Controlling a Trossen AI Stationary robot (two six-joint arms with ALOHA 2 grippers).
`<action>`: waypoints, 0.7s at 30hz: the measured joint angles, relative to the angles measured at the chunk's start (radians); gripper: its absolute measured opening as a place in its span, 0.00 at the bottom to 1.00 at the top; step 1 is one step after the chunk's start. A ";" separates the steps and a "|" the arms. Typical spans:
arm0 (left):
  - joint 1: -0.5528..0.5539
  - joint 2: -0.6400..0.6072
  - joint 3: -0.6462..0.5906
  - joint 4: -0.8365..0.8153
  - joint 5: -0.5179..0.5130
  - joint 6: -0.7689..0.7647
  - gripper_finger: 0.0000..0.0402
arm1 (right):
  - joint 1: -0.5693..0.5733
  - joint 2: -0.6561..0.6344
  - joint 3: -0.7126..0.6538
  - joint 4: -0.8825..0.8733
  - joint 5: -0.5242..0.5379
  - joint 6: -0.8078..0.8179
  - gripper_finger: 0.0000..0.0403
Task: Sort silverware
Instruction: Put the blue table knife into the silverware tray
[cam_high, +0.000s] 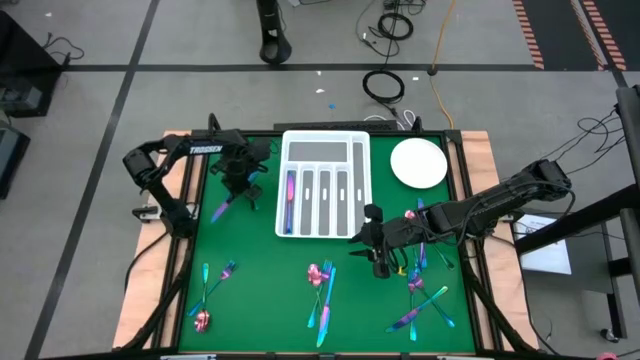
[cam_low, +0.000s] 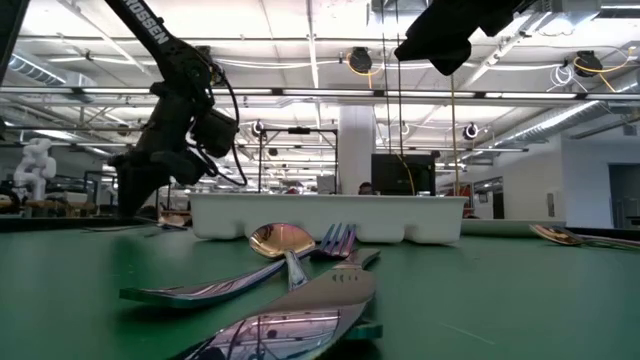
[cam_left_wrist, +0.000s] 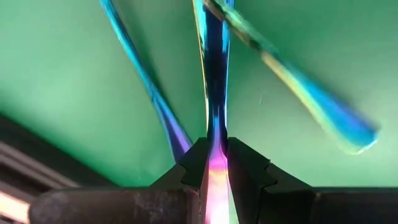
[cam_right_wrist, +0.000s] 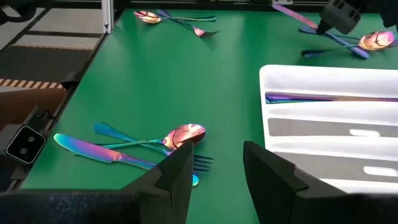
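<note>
The green mat (cam_high: 270, 260) carries a white compartmented tray (cam_high: 322, 150) at 12 o'clock and a round white plate (cam_high: 418, 163) at about 1 o'clock.

**Left gripper.** The left gripper (cam_high: 240, 183) sits at about 10 o'clock on the mat, just left of the tray. Its fingers (cam_left_wrist: 193, 163) are clenched on the handle of one iridescent utensil (cam_left_wrist: 214, 93); the left wrist view shows the pads pressed against both sides of the handle. Two further pieces cross beside it in that view: one handle (cam_left_wrist: 146, 81) and one broader handle (cam_left_wrist: 311, 93). In the high view, the held purple-blue piece (cam_high: 222, 208) sticks out to the lower left of this gripper.

**Right gripper.** The right gripper (cam_high: 380, 262) hovers near the centre of the mat, at the tray's lower right corner. Its fingers (cam_right_wrist: 177, 174) are released, with a clear gap and nothing between them.

**Silverware location.**
- One piece (cam_high: 290, 195) lies in the tray's leftmost long compartment.
- A group (cam_high: 210, 295) lies at 7 o'clock.
- A spoon, fork and knife cluster (cam_high: 322, 290) lies at 6 o'clock.
- A larger pile (cam_high: 425, 290) lies at 4 to 5 o'clock, beside the right arm.

The low view shows a spoon (cam_low: 280, 242) and a fork (cam_low: 338, 240) in front of the tray wall.
</note>
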 joint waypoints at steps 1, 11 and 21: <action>0.000 0.000 0.006 -0.017 0.009 -0.004 0.13 | 0.000 0.000 0.000 0.000 0.000 -0.001 0.32; 0.002 -0.001 0.015 -0.183 0.123 -0.024 0.13 | 0.000 0.000 0.000 -0.002 0.000 -0.016 0.32; -0.044 -0.048 0.014 -0.131 0.109 0.101 0.13 | 0.000 0.000 0.000 -0.016 -0.005 -0.016 0.32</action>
